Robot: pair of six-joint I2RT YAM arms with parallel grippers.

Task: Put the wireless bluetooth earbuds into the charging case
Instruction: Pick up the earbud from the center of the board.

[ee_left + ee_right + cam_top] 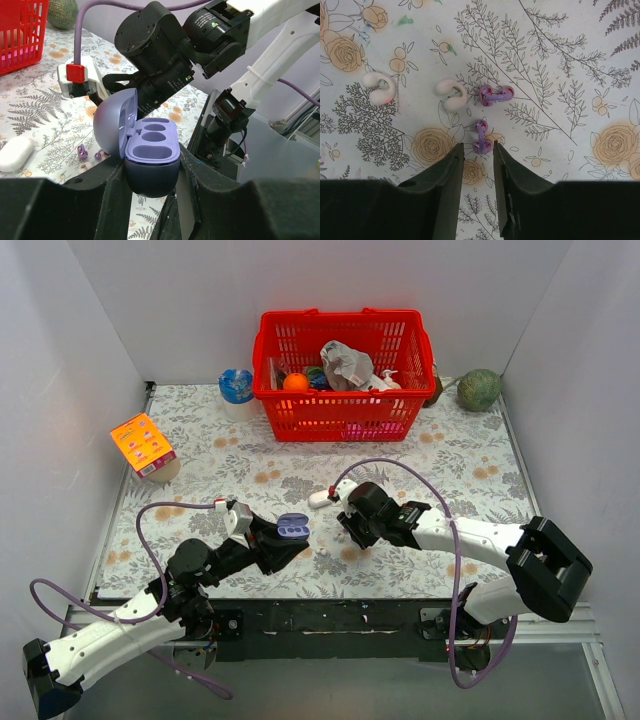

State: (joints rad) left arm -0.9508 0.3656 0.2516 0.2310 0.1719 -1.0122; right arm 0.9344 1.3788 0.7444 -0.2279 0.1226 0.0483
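My left gripper [283, 540] [151, 172] is shut on the charging case [150, 160], a lavender oval shell held above the mat with its lid open and both sockets empty; it also shows in the top view [293, 527]. My right gripper [478, 150] [342, 530] is open and points down at the mat, its tips on either side of a purple earbud [480, 137]. A second purple earbud [495, 93] and two whitish earbuds [452, 94] [380, 87] lie just beyond it. The purple buds [81, 150] also show in the left wrist view.
A closed white oval case [320, 498] [15, 152] lies on the floral mat [460, 470] next to the right wrist. A red basket [345, 375] of items stands at the back, with a blue-white cup [237, 387], an orange box [143, 445] and a green ball [479, 389].
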